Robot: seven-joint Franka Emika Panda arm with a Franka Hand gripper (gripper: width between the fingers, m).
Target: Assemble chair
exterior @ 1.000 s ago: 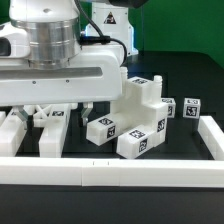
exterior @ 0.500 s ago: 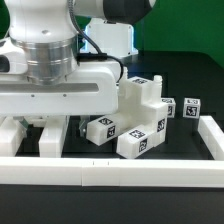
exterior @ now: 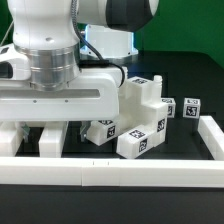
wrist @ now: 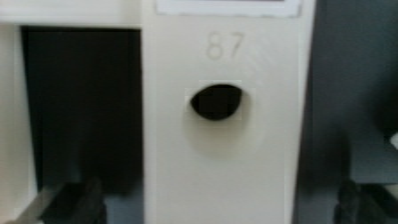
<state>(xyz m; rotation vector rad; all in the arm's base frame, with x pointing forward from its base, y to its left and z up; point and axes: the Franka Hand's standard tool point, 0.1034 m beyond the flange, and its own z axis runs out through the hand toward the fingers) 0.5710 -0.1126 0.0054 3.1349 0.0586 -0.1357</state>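
In the exterior view my gripper (exterior: 52, 130) hangs low over white chair parts (exterior: 50, 141) at that view's left, and its wide body hides most of them. The wrist view shows a white bar (wrist: 214, 60) with a round dark hole (wrist: 217, 101) running between my jaws. The gripper (wrist: 217, 206) is open, and its dark fingers (wrist: 71, 203) stand either side of the bar with a gap. A tall notched block (exterior: 143, 100) stands at the middle. Tagged pegs (exterior: 107, 130) and a tagged block (exterior: 140, 141) lie in front of it.
A long white border rail (exterior: 110, 172) runs along the front and another (exterior: 210, 136) along the exterior view's right. A small tagged cube (exterior: 190, 108) sits beside the notched block. My own robot base stands behind.
My gripper has come down over the white parts at the exterior view's left, covering the tagged pieces seen there before. Its jaws stayed open.
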